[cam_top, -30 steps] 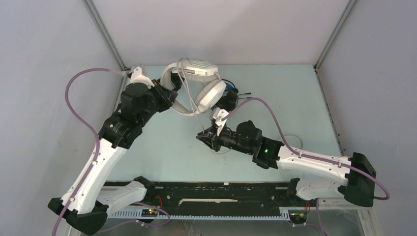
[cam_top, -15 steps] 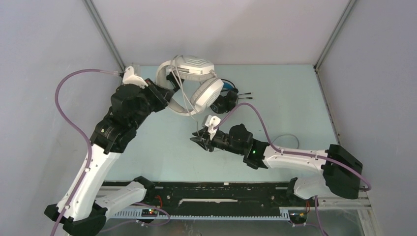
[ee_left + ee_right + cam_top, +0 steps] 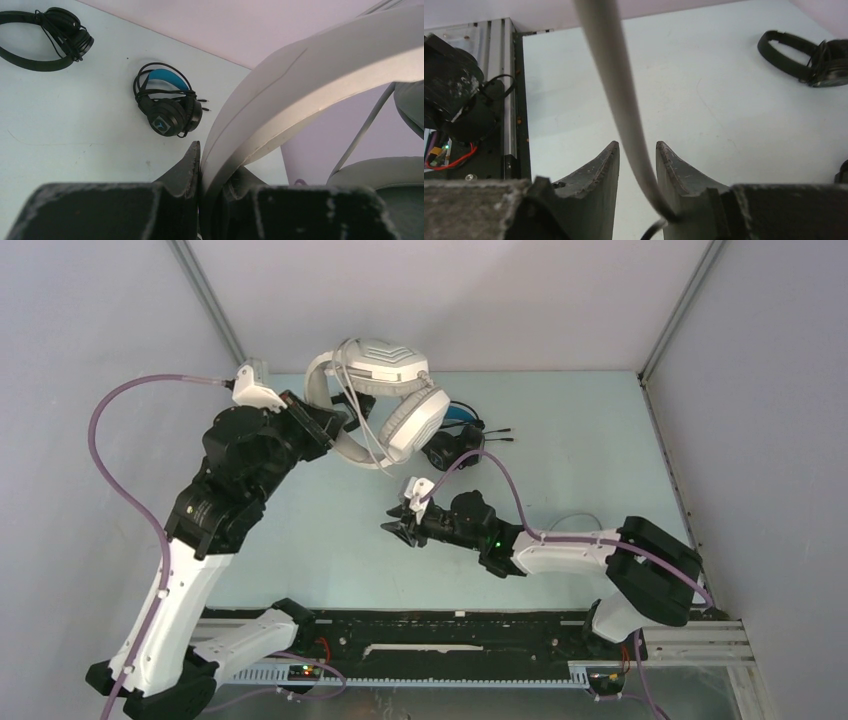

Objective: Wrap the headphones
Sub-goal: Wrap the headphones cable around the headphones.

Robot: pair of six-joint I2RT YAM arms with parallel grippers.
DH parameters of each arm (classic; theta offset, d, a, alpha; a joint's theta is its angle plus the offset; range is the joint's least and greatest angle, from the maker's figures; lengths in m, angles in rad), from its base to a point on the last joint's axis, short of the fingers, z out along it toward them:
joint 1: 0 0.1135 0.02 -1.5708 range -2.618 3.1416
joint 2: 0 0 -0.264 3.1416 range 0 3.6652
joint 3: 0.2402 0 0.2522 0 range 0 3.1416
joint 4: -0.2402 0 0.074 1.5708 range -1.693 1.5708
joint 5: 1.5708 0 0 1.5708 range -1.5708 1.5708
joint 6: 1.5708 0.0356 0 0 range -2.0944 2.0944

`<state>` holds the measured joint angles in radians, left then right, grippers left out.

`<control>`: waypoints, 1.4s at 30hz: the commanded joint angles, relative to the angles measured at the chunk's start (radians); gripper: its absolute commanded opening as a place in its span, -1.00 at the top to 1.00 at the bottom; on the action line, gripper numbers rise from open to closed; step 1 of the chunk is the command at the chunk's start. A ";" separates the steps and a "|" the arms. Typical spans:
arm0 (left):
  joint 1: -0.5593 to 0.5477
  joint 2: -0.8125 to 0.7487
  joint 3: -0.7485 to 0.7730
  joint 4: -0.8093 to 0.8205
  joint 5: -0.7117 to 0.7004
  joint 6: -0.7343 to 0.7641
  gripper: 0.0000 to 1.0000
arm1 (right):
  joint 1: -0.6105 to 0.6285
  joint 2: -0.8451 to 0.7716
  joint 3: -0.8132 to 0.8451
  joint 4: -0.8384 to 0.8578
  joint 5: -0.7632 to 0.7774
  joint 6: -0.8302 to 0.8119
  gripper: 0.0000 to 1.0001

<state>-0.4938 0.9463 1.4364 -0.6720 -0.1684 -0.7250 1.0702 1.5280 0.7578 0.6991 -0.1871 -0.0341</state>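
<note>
The white over-ear headset (image 3: 385, 390) hangs in the air above the far left part of the surface (image 3: 600, 460). It is higher and further left than a second ago, because the left arm has lifted it up and away from the right arm. The left hand (image 3: 207, 165) is pinched tight on the headband, one finger on each face of the pale band, and that grip has not changed.

The headset's grey cord (image 3: 616, 90) drops from the cups to the right hand (image 3: 637, 160). That is where the real change is. A second ago the right hand was nearly closed; now its two fingers (image 3: 599, 170) stand apart, and the cord passes loosely through the gap between them. It seems to rest against the inner face of one finger low down, though the view is too close to be sure. The right arm has also moved down, low over the surface and in front of the headset.

To my eye the right hand has let go of the cord on purpose — either to take it again further along, or because one turn is finished. The wrap on this headset looks only partly done, since a length of cord hangs free below the cups.

Further out, the black pair with the blue headband (image 3: 167, 107) lies on the surface with its cord bundled around it. The all-black pair (image 3: 45, 37) lies well apart from it — neither is being handled.
</note>
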 commanded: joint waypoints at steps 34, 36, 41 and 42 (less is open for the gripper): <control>0.225 0.022 0.186 -0.058 0.057 0.126 1.00 | -0.006 -0.042 -0.278 0.239 0.157 0.103 1.00; 0.244 0.027 0.188 -0.048 0.092 0.122 1.00 | -0.006 -0.037 -0.278 0.241 0.154 0.107 1.00; 0.248 0.028 0.171 0.007 0.259 0.169 1.00 | -0.030 -0.037 -0.278 0.249 0.140 0.134 1.00; 0.248 0.028 0.165 0.011 0.298 0.196 1.00 | -0.044 -0.045 -0.278 0.247 0.131 0.143 1.00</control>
<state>-0.2508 0.9897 1.5398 -0.8272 -0.0544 -0.5610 1.0607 1.5055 0.4904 0.9268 -0.0486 0.0772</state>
